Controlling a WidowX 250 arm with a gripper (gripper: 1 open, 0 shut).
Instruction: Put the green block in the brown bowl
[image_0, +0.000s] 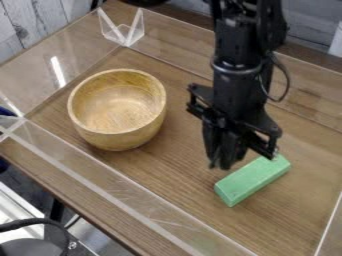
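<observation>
The green block (253, 181) lies flat on the wooden table at the right front. The brown bowl (118, 108) stands upright and hollow at the left, with nothing in it. My gripper (229, 162) points straight down between them, its tips just behind the block's left end. The dark fingers (221, 150) stand close together with nothing between them, and they hold nothing. Whether the tips touch the block I cannot tell.
Clear acrylic walls (80, 175) fence the wooden table top (160, 60). A small clear stand (122, 28) sits at the back left. The arm's black body (243, 50) rises over the table's right half.
</observation>
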